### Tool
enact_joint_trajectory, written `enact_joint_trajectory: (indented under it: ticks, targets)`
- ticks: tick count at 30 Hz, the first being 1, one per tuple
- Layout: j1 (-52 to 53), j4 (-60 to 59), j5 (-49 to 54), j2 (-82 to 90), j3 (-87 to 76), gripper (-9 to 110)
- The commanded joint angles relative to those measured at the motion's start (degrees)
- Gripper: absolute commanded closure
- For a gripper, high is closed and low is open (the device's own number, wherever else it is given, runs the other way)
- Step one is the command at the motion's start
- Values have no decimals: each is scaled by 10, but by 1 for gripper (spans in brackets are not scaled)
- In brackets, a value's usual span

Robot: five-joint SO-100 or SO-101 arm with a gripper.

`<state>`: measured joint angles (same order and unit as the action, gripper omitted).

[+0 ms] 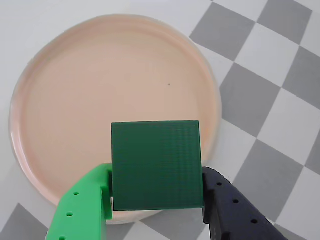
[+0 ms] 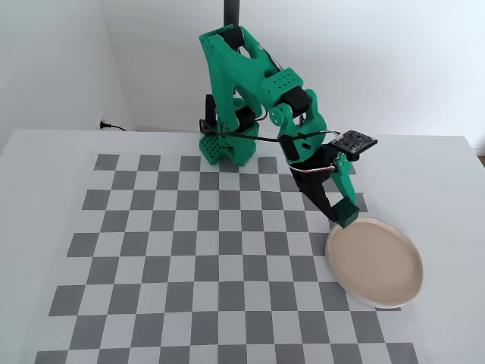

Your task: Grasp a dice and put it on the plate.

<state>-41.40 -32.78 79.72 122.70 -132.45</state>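
A dark green dice (image 1: 156, 165) fills the lower middle of the wrist view, clamped between my bright green finger (image 1: 87, 205) on the left and my black finger (image 1: 232, 210) on the right. My gripper (image 1: 156, 187) is shut on it. Behind it lies the beige-pink plate (image 1: 75, 100), and the dice hangs over the plate's near rim. In the fixed view the dice (image 2: 347, 213) is held just above the upper left rim of the plate (image 2: 374, 262), with my gripper (image 2: 342, 214) pointing down from the arm.
The grey and white checkered mat (image 2: 189, 250) covers the table. My arm's green base (image 2: 227, 144) stands at the back of the mat. A white wall rises behind the table.
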Motion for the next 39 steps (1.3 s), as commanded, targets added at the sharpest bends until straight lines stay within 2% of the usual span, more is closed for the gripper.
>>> enact_joint_trajectory:
  ticks: [1, 9, 21, 24, 39]
  targets:
    - [-19, 18, -1, -41, 91, 106]
    - [-44, 28, 13, -157, 182, 106]
    - [-23, 42, 15, -353, 350, 106]
    - [-24, 40, 15, -369, 367, 98]
    - [-32, 13, 11, -358, 371, 86]
